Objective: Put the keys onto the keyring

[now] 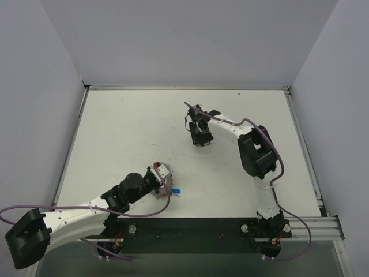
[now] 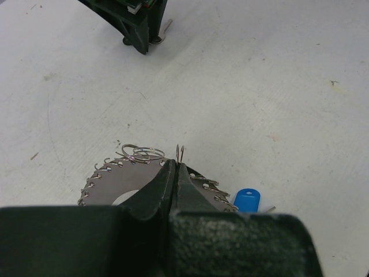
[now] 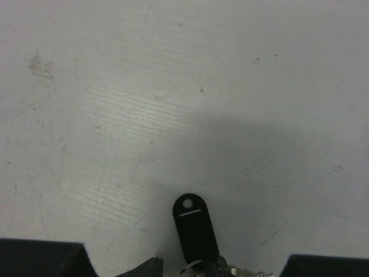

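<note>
Jaws pressed together, the left gripper (image 2: 176,166) pinches the keyring (image 2: 112,183) at its rim. The right gripper (image 1: 200,131), well apart, is closing on the black key (image 3: 195,228). I'd approach slowly, hole squared to the rim.

- Left arm (image 1: 69,216): white links, chunky black joint housings.
- Right arm (image 1: 256,153): the same white and black.
- Purple cables (image 1: 282,164) trail along both.
- Left gripper (image 2: 176,167): dark, matte, tapered fingers.
</note>
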Tool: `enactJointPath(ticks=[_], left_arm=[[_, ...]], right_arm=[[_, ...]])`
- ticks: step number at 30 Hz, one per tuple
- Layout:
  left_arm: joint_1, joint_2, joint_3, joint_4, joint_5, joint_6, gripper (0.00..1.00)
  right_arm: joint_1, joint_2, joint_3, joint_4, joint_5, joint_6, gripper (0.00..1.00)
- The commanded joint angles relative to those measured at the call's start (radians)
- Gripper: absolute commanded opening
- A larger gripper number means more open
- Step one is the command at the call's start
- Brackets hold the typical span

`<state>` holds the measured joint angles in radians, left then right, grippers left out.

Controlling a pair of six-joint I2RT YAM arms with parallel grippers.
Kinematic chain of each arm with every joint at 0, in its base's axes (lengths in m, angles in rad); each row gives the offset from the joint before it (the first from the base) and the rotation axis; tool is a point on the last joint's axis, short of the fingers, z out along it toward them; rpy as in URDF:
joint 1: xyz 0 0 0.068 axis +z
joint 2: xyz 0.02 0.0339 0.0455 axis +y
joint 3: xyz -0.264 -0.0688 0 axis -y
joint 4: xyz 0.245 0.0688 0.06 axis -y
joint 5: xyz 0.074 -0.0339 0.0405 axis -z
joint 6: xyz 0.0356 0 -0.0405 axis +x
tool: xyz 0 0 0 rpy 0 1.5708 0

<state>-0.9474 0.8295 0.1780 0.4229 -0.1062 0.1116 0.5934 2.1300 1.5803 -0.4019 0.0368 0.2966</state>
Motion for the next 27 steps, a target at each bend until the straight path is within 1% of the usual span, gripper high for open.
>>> enactJointPath(ticks=[1,6,7,12,14,18,27], left_arm=[[0.004,-0.024,-0.002,0.066,0.008,-0.012,0.0],[0.004,-0.021,-0.002,0.066,0.008,-0.012,0.0],[0.004,-0.021,-0.002,0.066,0.008,-0.012,0.0],[0.004,-0.02,-0.002,0.066,0.007,-0.013,0.0],[0.004,-0.021,-0.002,0.066,0.007,-0.015,0.0],[0.004,-0.027,-0.003,0.066,0.005,-0.013,0.0],[0.002,-0.039,0.006,0.053,0.007,-0.006,0.0]], right_arm=[[-0.023,0.016,0.009,-0.041,-0.029,0.022,0.31],[-0.024,0.004,0.0,-0.034,-0.029,0.019,0.19],[-0.024,-0.004,-0.003,-0.032,-0.064,0.016,0.18],[-0.023,-0.038,-0.023,-0.022,-0.087,0.007,0.06],[-0.021,-0.057,-0.034,-0.017,-0.104,-0.004,0.04],[-0.023,-0.093,-0.06,-0.011,-0.121,-0.023,0.0],[-0.021,-0.209,-0.135,0.011,-0.256,-0.142,0.0]])
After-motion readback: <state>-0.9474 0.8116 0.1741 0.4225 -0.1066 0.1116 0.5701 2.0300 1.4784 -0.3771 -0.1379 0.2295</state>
